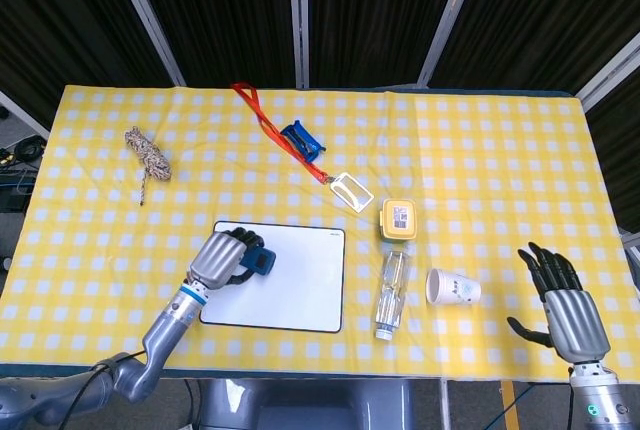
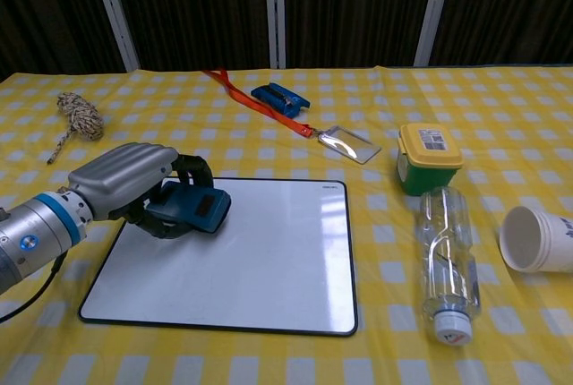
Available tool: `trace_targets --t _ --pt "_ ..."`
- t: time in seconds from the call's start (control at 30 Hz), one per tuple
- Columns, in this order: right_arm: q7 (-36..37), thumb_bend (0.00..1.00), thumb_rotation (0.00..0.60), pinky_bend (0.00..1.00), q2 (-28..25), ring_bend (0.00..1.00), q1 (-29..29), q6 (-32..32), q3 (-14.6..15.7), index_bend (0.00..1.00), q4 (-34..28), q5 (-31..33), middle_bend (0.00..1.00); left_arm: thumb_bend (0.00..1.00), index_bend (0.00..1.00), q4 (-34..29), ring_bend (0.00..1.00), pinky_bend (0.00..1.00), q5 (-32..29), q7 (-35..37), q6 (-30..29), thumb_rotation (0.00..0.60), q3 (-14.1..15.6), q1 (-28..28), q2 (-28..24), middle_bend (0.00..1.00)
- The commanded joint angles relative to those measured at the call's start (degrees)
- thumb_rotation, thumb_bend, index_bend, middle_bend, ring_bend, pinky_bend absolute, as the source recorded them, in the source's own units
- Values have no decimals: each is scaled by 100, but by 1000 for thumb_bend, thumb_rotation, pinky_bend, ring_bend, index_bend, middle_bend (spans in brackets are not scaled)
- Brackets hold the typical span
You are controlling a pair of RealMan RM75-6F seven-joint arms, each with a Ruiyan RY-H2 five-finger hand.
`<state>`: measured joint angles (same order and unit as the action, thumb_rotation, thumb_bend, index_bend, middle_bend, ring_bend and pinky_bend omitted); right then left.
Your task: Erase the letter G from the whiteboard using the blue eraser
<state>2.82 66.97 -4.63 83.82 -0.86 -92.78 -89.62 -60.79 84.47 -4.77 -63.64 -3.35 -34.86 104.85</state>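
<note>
Evidently wiping is in hand: left hand (image 2: 134, 179) grips the blue eraser (image 2: 192, 209) on the whiteboard (image 2: 269, 269)'s far-left part; no letter G visible; right hand (image 1: 570, 305) lies open, fingers apart. Next move, by judgement: lift and check the board.

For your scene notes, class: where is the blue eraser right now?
The eraser sits on the whiteboard's upper-left part, held by the left hand, left of the bottle in both views.

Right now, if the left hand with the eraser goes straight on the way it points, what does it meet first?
Probably nothing soon: the left hand with the blue eraser points across the bare whiteboard; beyond its edge lies the lanyard with its badge, depth uncertain.
</note>
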Motion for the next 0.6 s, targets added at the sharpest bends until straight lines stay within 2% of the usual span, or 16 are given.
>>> trace_targets --t 0.03,0.3,0.5,0.6 --pt "-15 71 600 0 8 0 -1 -3 3 24 0 -4 0 577 786 88 545 523 64 199 -207 600 -36 68 -212 595" --pt "-57 72 600 0 28 0 -3 -12 21 24 -1 -26 0 576 785 -50 545 523 232 807 -850 600 -99 327 -877 596" --pt "-102 72 600 0 40 0 -2 -19 34 24 -4 -36 0 576 784 -220 545 523 351 885 -1029 600 78 532 -1287 595" --pt "-145 72 600 0 53 0 0 -21 43 24 -8 -45 0 576 783 -361 545 523 240 674 -1087 600 154 739 -1437 595"
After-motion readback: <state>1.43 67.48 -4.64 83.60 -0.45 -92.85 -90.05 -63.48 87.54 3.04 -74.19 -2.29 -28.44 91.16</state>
